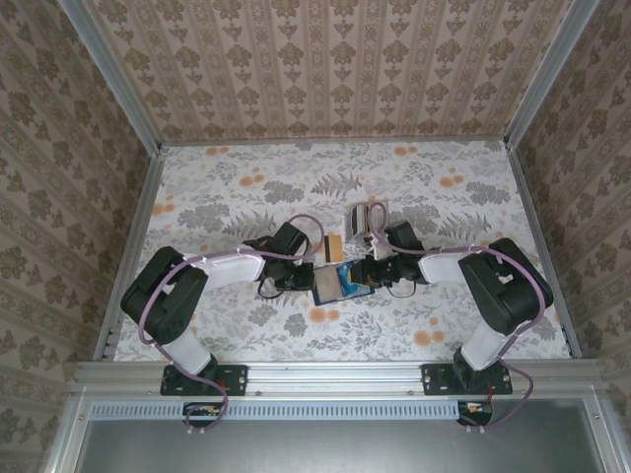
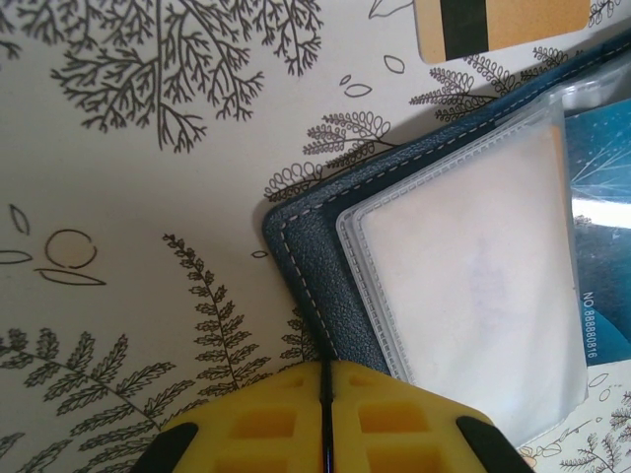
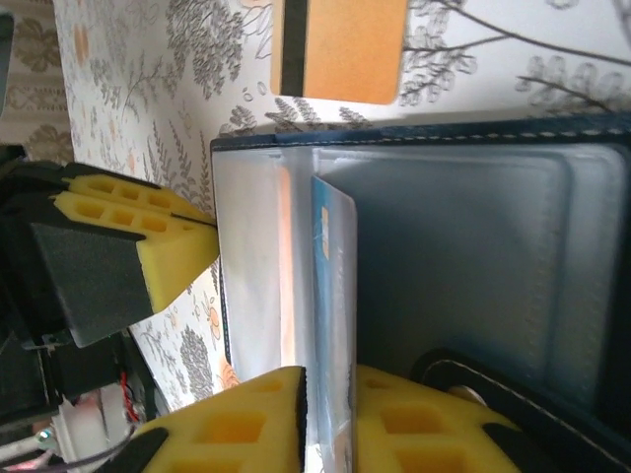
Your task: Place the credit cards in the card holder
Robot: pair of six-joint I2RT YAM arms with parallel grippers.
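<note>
The dark navy card holder [image 1: 327, 286] lies open between my two arms at mid-table. My left gripper [image 2: 325, 367] is shut on its stitched edge [image 2: 314, 258], beside a clear sleeve [image 2: 463, 286]. My right gripper [image 3: 330, 379] is closing on a blue credit card [image 3: 333, 286] that stands on edge in the open card holder [image 3: 463, 246], partly inside a clear pocket. A gold-orange card with a dark stripe [image 3: 340, 47] lies flat on the table just beyond the holder. More grey-beige cards [image 1: 361, 217] are stacked farther back.
The table has a floral cloth [image 1: 237, 197] and is walled on three sides by patterned panels. The left gripper's yellow fingers [image 3: 138, 246] show at the left of the right wrist view, against the holder's edge. Open cloth lies to the left and right.
</note>
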